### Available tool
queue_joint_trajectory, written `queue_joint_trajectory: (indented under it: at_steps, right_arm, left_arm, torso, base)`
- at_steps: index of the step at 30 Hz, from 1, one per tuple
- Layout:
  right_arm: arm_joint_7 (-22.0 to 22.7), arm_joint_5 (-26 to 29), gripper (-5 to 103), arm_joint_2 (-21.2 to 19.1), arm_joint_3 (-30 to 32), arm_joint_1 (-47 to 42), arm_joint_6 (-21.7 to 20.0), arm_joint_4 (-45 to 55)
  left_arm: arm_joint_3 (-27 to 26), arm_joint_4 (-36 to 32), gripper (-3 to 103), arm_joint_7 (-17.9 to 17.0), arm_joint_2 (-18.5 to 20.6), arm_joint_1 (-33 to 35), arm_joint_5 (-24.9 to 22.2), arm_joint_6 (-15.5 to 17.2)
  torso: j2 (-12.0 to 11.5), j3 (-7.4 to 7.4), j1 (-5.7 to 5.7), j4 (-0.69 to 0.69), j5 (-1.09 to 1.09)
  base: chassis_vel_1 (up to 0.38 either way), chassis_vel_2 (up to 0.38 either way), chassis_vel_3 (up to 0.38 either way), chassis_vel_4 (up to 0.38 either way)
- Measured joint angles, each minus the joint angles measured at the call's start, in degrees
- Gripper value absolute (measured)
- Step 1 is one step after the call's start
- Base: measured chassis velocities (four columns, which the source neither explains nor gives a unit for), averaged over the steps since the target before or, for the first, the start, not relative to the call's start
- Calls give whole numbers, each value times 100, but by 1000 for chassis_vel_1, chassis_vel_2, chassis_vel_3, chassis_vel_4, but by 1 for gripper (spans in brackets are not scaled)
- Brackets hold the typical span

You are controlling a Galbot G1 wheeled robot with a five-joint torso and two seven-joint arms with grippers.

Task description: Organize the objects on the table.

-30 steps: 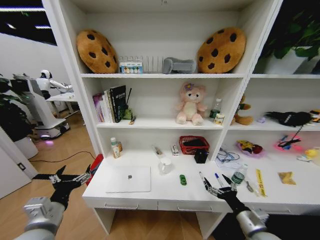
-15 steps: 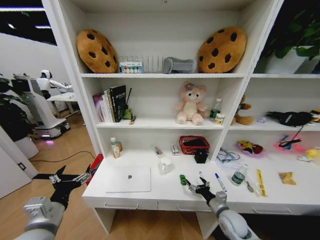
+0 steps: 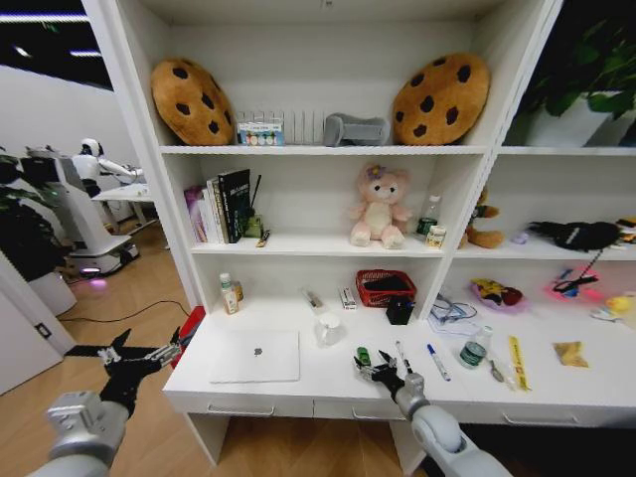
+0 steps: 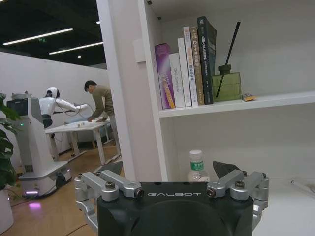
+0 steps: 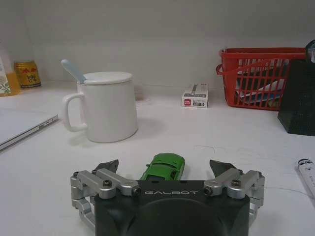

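Where the head view looks down, right gripper [image 3: 375, 370] hovers over the table [image 3: 328, 383] beside the green toy car [image 3: 364, 355]; left gripper [image 3: 134, 358] waits off the table's left end, jaws spread. Right wrist view: jaws open astride the car [image 5: 165, 166], white mug [image 5: 106, 105] behind.

A long white bench [image 3: 298, 393] with slim-handled drawers is joined to a white shelving unit. On it a silver laptop [image 3: 255, 356] is laid flat at the left, with a lidded white mug [image 3: 328, 329] near it. A small green toy car [image 3: 364, 355], several pens [image 3: 437, 362] and a clear jar [image 3: 474, 351] are spread farther right. A red basket [image 3: 386, 287] is set at the back.
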Motion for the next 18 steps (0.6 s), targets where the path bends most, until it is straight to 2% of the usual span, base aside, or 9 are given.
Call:
queue_joint_trajectory:
  at_steps: [1, 6, 9, 11, 12, 13, 16, 18]
  right_arm:
    - [54, -3, 103, 2, -46, 46, -12, -12]
    - [81, -26, 94, -21, -66, -22, -45, -18]
    - [81, -55, 78, -28, -32, -74, -40, -31]
    - [82, -59, 78, -28, -23, -82, -36, -30]
    - [82, -62, 73, -28, -18, -90, -30, -30]
    - [80, -74, 61, -29, -6, -95, -18, -31]
    - [79, -86, 56, -27, 6, -105, -9, -32]
    - [76, -96, 45, -28, 31, -133, 2, -20]
  left_arm:
    - [0, 0, 100, 0, 0, 0, 0, 0]
    - [0, 0, 100, 0, 0, 0, 0, 0]
    - [0, 0, 100, 0, 0, 0, 0, 0]
    - [0, 0, 100, 0, 0, 0, 0, 0]
    - [0, 0, 100, 0, 0, 0, 0, 0]
    - [0, 0, 100, 0, 0, 0, 0, 0]
    - [0, 0, 100, 0, 0, 0, 0, 0]
    - [0, 0, 100, 0, 0, 0, 0, 0]
  torso:
    - [0, 0, 0, 1, 0]
    - [0, 0, 0, -1, -1]
    - [0, -1, 0, 0, -1]
    - [1, -1, 0, 0, -1]
    - [0, 0, 0, 0, -1]
    - [1, -1, -1, 0, 0]
    - [0, -1, 0, 0, 0]
    - [1, 0, 0, 0, 0]
  base:
    - [0, 0, 0, 0]
    - [0, 0, 0, 0]
    - [0, 0, 0, 0]
    - [0, 0, 0, 0]
    - [0, 0, 0, 0]
    - [0, 0, 0, 0]
    - [0, 0, 0, 0]
    - [0, 0, 0, 0]
